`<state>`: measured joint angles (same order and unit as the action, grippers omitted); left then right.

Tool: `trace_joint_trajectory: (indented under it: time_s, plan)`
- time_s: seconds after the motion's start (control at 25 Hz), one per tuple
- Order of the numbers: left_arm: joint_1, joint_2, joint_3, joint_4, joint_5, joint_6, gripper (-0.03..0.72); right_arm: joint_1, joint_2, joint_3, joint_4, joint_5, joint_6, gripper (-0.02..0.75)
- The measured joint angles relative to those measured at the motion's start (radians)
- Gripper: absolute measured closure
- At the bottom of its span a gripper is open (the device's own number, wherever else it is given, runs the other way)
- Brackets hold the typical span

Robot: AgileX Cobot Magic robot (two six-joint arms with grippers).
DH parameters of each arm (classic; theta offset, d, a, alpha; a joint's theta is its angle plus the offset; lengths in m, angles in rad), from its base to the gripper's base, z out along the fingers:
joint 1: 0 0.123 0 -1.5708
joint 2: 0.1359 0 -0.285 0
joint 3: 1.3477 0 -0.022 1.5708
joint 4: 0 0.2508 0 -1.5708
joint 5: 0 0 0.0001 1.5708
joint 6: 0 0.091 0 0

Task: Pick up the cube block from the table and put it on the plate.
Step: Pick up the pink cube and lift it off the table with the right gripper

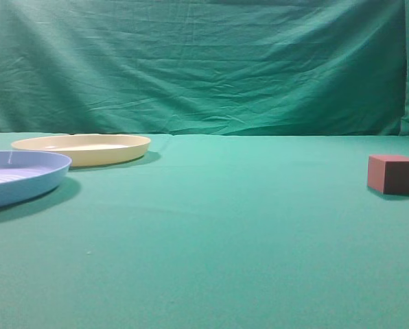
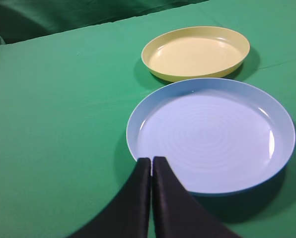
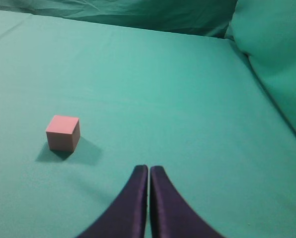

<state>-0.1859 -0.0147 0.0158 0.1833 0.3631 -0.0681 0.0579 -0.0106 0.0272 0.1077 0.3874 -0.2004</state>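
The reddish-brown cube block (image 1: 392, 174) sits on the green table (image 1: 218, 226) at the far right. In the right wrist view it (image 3: 63, 132) lies ahead and to the left of my right gripper (image 3: 149, 168), which is shut and empty, well apart from it. The pale yellow plate (image 1: 81, 148) stands at the back left and is empty; it also shows in the left wrist view (image 2: 196, 53). My left gripper (image 2: 151, 160) is shut and empty, its tips over the near rim of the light blue plate. Neither gripper shows in the exterior view.
A light blue ridged plate (image 1: 19, 177) stands at the left edge, just in front of the yellow plate; it also shows in the left wrist view (image 2: 210, 134). Wrinkled green backdrop cloth (image 1: 204, 68) closes the back and bulges along the right side (image 3: 277, 54).
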Motion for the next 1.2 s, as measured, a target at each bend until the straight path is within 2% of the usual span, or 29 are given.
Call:
trace_joint_trajectory:
  time_s: [0.32, 0.6, 0.76, 1.0, 1.2]
  plan:
    - [0.000, 0.000, 0.000, 0.000, 0.000, 0.000, 0.688, 0.000, 0.000, 0.000, -0.016, -0.037, 0.000, 0.738]
    - [0.000, 0.000, 0.000, 0.000, 0.000, 0.000, 0.688, 0.000, 0.000, 0.000, 0.140, -0.363, 0.010, 0.738]
    - [0.000, 0.000, 0.000, 0.000, 0.000, 0.000, 0.688, 0.000, 0.042, -0.104, 0.145, -0.239, 0.010, 0.738]
    - [0.000, 0.000, 0.000, 0.000, 0.000, 0.000, 0.688, 0.000, 0.347, -0.305, 0.145, 0.012, 0.004, 0.738]
    - [0.000, 0.000, 0.000, 0.000, 0.000, 0.000, 0.688, 0.034, 0.529, -0.395, 0.145, 0.051, 0.000, 0.738]
